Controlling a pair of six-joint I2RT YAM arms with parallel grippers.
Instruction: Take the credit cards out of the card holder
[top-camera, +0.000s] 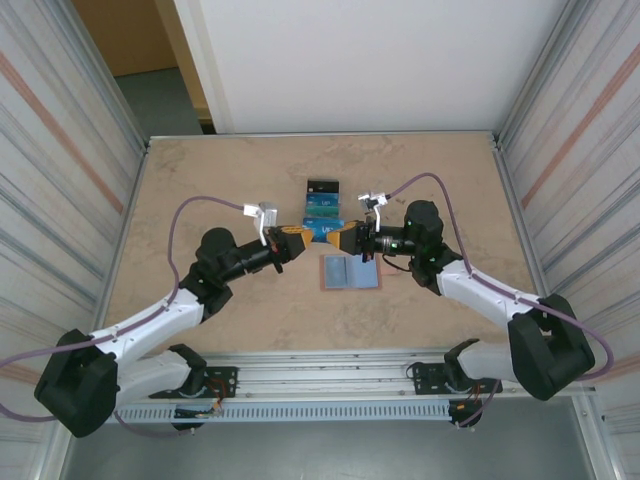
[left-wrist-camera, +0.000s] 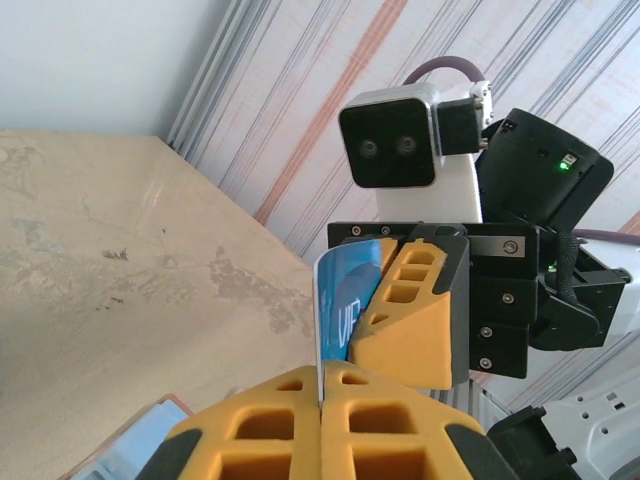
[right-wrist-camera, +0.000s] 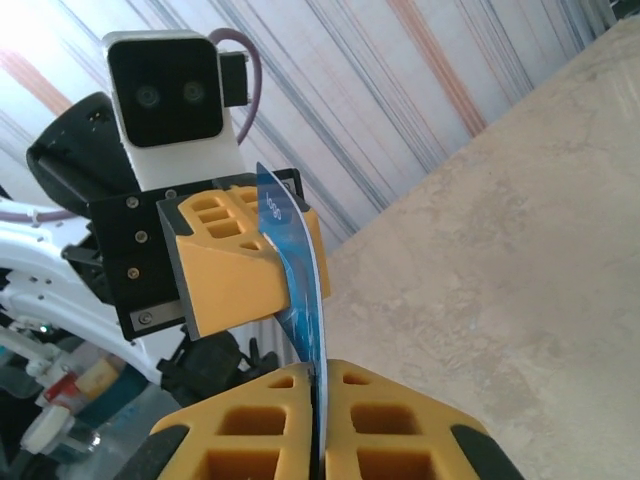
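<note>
The worktop (top-camera: 210, 190) is a matte, beige slab with faint marble-like veining, boxed in by ribbed side walls (top-camera: 60, 150) streaked grey and rust, with a plain white back wall (top-camera: 380, 60) and a metal rail (top-camera: 320, 385) along the near edge. Above the middle of it a thin, glossy blue card (top-camera: 323, 229) with white lettering is held off the surface, clamped at both ends: the left hand (top-camera: 297, 238) is closed on one short edge and the right hand (top-camera: 350, 240) on the other, the blocky yellow fingers (left-wrist-camera: 395, 300) with honeycomb cut-outs pressed flat against it. Just behind it a teal card (top-camera: 321, 204) and a black card (top-camera: 322, 186) lie flat in a row. The card holder (top-camera: 349, 271) lies open just nearer, roughly square, reddish-brown at the rim and pale blue inside. The left wrist view cuts it off at a corner, and the lettering on the held card shows up large there.
</note>
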